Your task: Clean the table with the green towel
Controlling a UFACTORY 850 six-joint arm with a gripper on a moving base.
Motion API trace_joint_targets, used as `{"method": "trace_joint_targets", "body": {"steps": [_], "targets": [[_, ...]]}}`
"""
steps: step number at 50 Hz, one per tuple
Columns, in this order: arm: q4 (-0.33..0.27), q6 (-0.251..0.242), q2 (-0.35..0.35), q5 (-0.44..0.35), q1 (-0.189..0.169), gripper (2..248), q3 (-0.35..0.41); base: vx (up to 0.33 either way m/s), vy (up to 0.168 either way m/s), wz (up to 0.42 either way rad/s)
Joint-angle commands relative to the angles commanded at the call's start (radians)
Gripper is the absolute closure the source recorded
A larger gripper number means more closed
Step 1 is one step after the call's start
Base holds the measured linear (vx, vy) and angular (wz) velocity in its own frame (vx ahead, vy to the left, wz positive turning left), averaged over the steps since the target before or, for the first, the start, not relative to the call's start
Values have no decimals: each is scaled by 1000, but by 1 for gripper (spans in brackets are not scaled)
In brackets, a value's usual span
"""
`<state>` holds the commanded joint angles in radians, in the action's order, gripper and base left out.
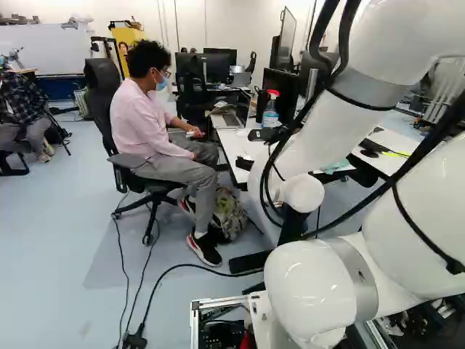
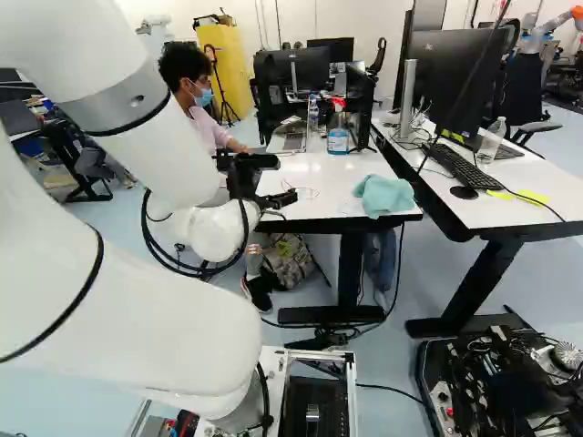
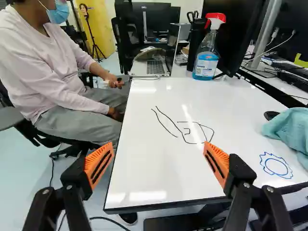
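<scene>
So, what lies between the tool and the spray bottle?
Black drawn lines lie on the white table between the tool and the spray bottle, as the wrist view shows.

Okay, headcount of stuff: one gripper (image 2: pixel 288 197), two orange pads (image 3: pixel 99 165). Two white tables, one near (image 3: pixel 154 175), one right (image 2: pixel 483 208). Near one's got one green towel (image 2: pixel 384 195), one spray bottle (image 3: pixel 206 60), one laptop (image 3: pixel 155 66), two doodles: one black (image 3: pixel 168 117), one blue (image 3: pixel 275 166). Right one: one keyboard (image 2: pixel 466 167), one mouse (image 2: pixel 464 192), one clear bottle (image 2: pixel 492 141). Single backpack (image 2: pixel 290 264) under near table. Far side: one yellow cabinet (image 2: pixel 226 68), one tripod (image 3: pixel 94 39). Far monitors (image 2: pixel 291 68) overlap, can't get solid number, lol.
</scene>
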<state>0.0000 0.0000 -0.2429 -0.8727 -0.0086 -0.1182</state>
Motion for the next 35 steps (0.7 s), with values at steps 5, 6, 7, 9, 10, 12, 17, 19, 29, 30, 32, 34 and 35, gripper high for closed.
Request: {"method": "trace_joint_targets", "body": {"steps": [5,6,7,9,10,12,17,19,29,30,32,34,35], "targets": [[0,0,7,0,-7,3,-6,0,0,0],[0,0,8,0,-9,3,-7,0,0,0],[0,0,9,0,-11,3,-8,0,0,0],[0,0,12,0,-16,3,-10,0,0,0],[0,0,13,0,-19,3,-12,0,0,0],[0,0,16,0,-26,3,-14,0,0,0],[0,0,16,0,-45,3,-20,0,0,0],[0,0,13,0,-53,3,-22,0,0,0],[0,0,-1,0,-93,3,-33,0,0,0],[0,0,-3,0,-97,3,-35,0,0,0],[0,0,-6,0,-105,3,-37,0,0,0],[0,0,-10,0,-113,3,-39,0,0,0],[0,0,-11,0,-117,3,-40,0,0,0]]}}
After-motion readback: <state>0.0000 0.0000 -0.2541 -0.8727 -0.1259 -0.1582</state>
